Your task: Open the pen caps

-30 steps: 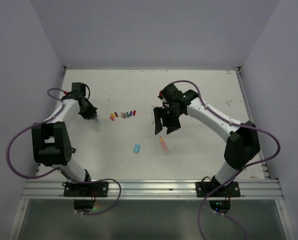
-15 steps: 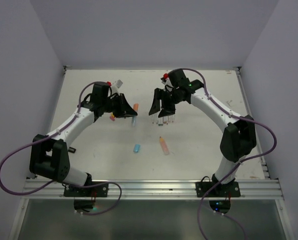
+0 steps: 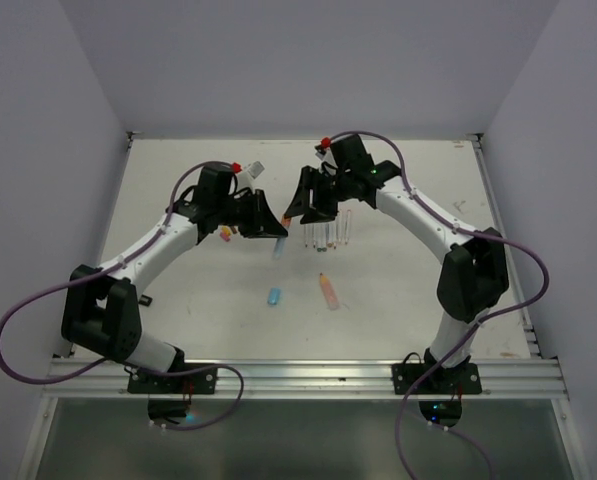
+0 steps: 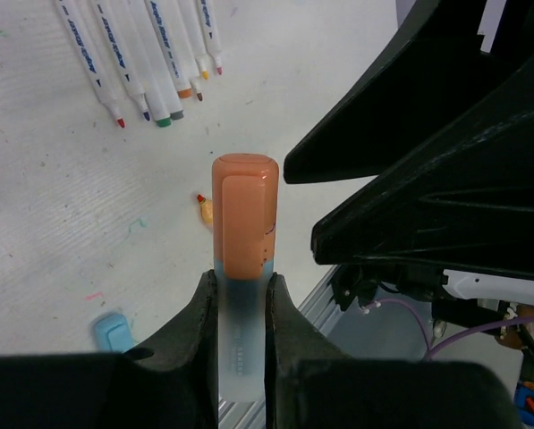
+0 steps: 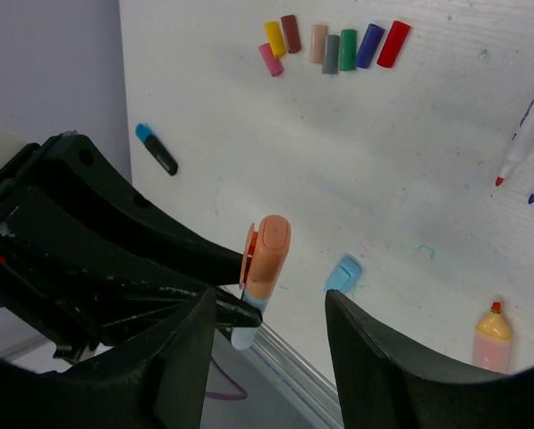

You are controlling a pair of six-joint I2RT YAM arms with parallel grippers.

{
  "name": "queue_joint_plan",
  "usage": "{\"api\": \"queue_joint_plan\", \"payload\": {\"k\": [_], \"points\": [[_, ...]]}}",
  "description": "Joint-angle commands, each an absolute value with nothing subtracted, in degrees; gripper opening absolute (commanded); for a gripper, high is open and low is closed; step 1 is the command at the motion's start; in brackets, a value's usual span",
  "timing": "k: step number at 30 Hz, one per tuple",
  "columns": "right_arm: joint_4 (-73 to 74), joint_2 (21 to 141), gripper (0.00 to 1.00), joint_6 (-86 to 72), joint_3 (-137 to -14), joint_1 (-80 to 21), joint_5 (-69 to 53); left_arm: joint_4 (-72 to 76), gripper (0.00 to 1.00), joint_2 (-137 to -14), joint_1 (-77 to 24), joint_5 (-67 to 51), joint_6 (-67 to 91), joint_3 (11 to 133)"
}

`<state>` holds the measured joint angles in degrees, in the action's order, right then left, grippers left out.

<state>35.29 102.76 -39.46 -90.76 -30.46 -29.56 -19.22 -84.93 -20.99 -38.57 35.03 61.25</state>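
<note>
My left gripper (image 4: 242, 281) is shut on the pale blue body of a pen (image 4: 241, 335) whose orange cap (image 4: 245, 214) sticks out past the fingertips. In the top view this left gripper (image 3: 274, 228) meets my right gripper (image 3: 300, 205) over the middle of the table. The right gripper (image 5: 271, 357) is open, and the orange cap (image 5: 267, 255) sits in line with the gap, just beyond its fingers. A row of loose pen caps (image 5: 329, 45) lies on the table behind, partly hidden by the left arm in the top view.
Several uncapped pens (image 3: 330, 230) lie side by side under the right gripper. A loose blue cap (image 3: 274, 296) and a short orange pen (image 3: 328, 290) lie nearer the front. A black marker with a blue end (image 5: 156, 150) lies at the left.
The left arm swung from the far left to the middle, holding the orange-capped pen. The right gripper moved back and left to meet it, and its jaws narrowed a little.
</note>
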Motion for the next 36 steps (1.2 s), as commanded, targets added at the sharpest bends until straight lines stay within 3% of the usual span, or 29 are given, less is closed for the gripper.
{"api": "queue_joint_plan", "payload": {"k": [1, 7, 19, 21, 23, 25, 26, 27, 30, 36], "points": [[32.61, 103.36, 0.56, -41.31, -93.16, -30.94, -30.23, -20.48, 0.00, -85.52, -21.97, -39.29, 33.57, 64.51], [32.61, 104.15, 0.56, -41.66, -93.52, -32.08, -28.83, -21.00, 0.00, -86.13, -23.11, -38.85, 33.40, 65.48], [33.13, 103.98, 0.42, -42.19, -91.15, -34.01, -26.46, -21.53, 0.00, -85.96, -23.73, -37.97, 33.66, 67.06], [33.22, 103.71, 0.33, -42.27, -90.71, -34.10, -25.76, -21.53, 0.00, -86.04, -23.73, -38.06, 33.66, 67.06], [33.31, 103.36, 0.06, -42.27, -90.26, -34.19, -24.79, -21.45, 0.00, -85.70, -23.73, -38.49, 33.66, 67.06], [33.83, 102.92, 0.00, -42.10, -90.18, -34.19, -23.56, -21.53, 0.01, -85.34, -23.82, -38.15, 33.40, 66.71], [33.92, 102.57, 0.00, -42.10, -90.18, -34.19, -23.21, -21.97, 0.10, -85.25, -23.82, -37.54, 33.14, 66.45], [33.93, 102.31, 0.00, -42.10, -90.09, -34.19, -23.20, -22.15, 0.29, -84.56, -23.73, -37.27, 32.96, 66.10], [33.75, 101.25, 0.00, -42.63, -89.82, -34.19, -22.85, -21.89, 0.47, -82.98, -23.82, -37.18, 32.43, 64.08], [30.94, 99.85, 0.00, -44.30, -88.60, -34.10, -24.78, -19.96, 0.53, -80.86, -23.82, -39.02, 33.31, 59.24]]}}
